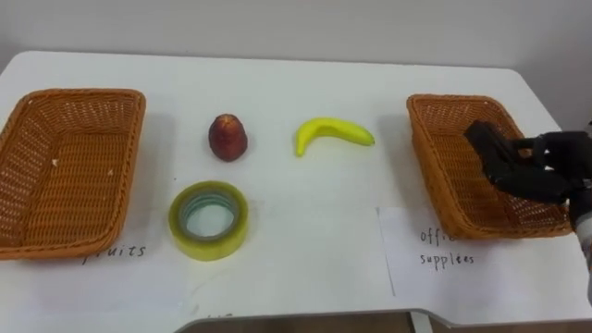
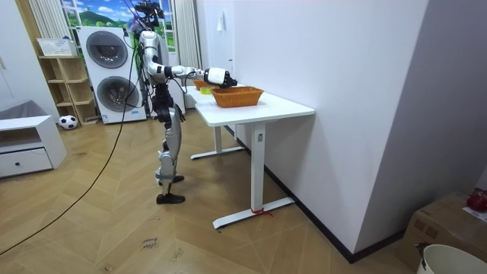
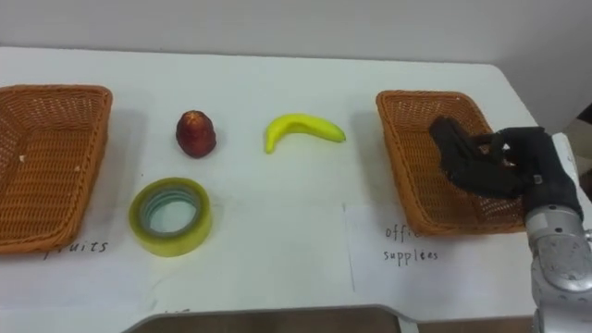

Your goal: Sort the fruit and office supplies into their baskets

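Right hand (image 3: 520,168), at 3 o'clock, hovers over my office-supplies basket (image 3: 403,166), presumably to release there; whether it grips anything I cannot tell. Tape roll (image 3: 170,216) at 7, apple (image 3: 195,133) and banana (image 3: 303,130) near 12, await sorting; fruit basket (image 3: 55,93) at 9.

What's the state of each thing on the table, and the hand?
Left basket: upright, nothing sorted inside.
Right basket: upright, partly hidden by right hand.
Red fruit: upright on table, unsorted.
Banana: lying on table, unsorted.
Tape roll: lying flat on table, unsorted.
Right hand: hovering over right basket.
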You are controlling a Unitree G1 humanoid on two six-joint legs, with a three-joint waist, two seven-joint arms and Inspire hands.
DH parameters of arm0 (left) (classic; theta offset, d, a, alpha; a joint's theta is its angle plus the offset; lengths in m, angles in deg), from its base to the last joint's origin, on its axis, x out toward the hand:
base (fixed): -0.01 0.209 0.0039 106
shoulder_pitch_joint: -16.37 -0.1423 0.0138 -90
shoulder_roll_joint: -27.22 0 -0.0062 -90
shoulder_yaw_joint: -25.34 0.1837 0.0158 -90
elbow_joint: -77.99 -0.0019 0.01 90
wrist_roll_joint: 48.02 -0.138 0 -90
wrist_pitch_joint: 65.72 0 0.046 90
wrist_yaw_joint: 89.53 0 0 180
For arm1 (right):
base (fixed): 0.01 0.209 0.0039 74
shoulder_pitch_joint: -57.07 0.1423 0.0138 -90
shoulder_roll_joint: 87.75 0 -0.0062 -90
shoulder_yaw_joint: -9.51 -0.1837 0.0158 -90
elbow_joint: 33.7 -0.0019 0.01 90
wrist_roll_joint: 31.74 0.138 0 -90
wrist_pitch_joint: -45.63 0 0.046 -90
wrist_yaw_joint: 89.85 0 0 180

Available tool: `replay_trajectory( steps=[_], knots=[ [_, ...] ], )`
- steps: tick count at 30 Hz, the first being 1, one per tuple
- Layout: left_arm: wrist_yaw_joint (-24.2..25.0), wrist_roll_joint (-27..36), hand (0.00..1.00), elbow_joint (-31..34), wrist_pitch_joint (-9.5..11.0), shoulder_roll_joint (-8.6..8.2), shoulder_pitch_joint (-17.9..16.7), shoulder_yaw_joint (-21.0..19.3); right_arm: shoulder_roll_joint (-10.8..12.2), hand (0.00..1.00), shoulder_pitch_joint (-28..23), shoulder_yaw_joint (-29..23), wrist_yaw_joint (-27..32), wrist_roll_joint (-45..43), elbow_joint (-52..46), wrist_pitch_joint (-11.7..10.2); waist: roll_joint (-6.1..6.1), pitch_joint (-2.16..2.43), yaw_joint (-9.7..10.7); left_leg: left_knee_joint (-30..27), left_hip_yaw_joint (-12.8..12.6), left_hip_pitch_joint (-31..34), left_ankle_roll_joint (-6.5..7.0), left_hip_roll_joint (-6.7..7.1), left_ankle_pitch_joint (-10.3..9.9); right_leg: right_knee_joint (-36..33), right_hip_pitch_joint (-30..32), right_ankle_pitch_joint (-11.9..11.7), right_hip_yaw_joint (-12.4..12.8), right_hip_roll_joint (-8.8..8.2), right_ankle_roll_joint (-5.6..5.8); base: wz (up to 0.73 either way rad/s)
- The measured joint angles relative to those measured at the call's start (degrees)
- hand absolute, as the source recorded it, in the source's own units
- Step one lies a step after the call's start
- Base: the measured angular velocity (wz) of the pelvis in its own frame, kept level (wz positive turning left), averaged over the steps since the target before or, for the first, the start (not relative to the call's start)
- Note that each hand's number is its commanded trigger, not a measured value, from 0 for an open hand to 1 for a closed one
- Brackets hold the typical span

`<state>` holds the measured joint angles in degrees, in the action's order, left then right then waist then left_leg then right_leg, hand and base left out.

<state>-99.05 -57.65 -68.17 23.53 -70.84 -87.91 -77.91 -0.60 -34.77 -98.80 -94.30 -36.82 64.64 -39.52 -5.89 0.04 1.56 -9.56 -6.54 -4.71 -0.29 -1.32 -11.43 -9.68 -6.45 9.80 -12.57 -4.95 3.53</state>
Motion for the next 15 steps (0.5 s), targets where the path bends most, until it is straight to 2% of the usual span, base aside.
replay_trajectory(
  steps=[1,3,5,7,8,15],
  knots=[
    [0.0,0.0,0.0,0.0,-0.03,-0.1,-0.08,0.0,0.0,0.8,0.0,0.0,-0.02,0.0,0.0,0.0,0.0,0.0,0.01,0.0,-0.07,-0.01,0.0,0.0,0.0,-0.02,-0.04,0.0,0.02,0.0,0.0,0.0],
    [0.0,-0.02,0.0,0.0,-0.05,-0.14,-0.29,0.0,0.0,0.58,0.0,0.0,-0.02,0.02,-0.01,0.0,-0.13,0.0,0.04,0.0,-0.07,-0.01,0.0,-0.01,0.0,-0.03,-0.09,0.0,0.03,0.01,0.0,0.0],
    [0.01,-0.02,0.0,0.0,-0.07,-0.14,-0.3,-0.01,0.0,0.51,-0.01,0.0,-0.02,0.03,-0.03,0.0,-0.33,-0.03,0.07,0.02,-0.05,0.02,0.0,-0.01,0.0,-0.05,-0.05,0.0,0.05,0.02,0.0,0.0],
    [0.0,-0.02,0.0,0.0,-0.07,-0.13,-0.3,-0.01,0.0,0.22,-0.02,0.0,-0.01,0.02,-0.03,0.0,-0.49,0.01,0.09,0.01,-0.04,0.01,0.0,-0.01,0.0,-0.07,-0.05,0.0,0.06,0.02,-0.01,0.0],
    [0.0,-0.02,0.0,0.0,-0.07,-0.12,-0.29,-0.01,0.0,0.0,-0.11,0.0,-0.01,0.03,-0.07,-0.01,-0.62,0.05,0.09,0.01,-0.02,0.01,0.0,-0.01,0.0,-0.07,-0.05,0.0,0.05,0.03,-0.01,0.0],
    [0.01,-0.02,0.0,0.01,-0.06,-0.12,-0.31,0.0,0.0,0.0,-0.68,0.0,0.02,-0.19,-0.17,-0.17,-1.17,0.23,-0.18,-0.07,0.0,-0.04,0.0,0.01,0.0,-0.06,-0.12,-0.01,0.04,0.01,-0.02,0.0]
  ],
)
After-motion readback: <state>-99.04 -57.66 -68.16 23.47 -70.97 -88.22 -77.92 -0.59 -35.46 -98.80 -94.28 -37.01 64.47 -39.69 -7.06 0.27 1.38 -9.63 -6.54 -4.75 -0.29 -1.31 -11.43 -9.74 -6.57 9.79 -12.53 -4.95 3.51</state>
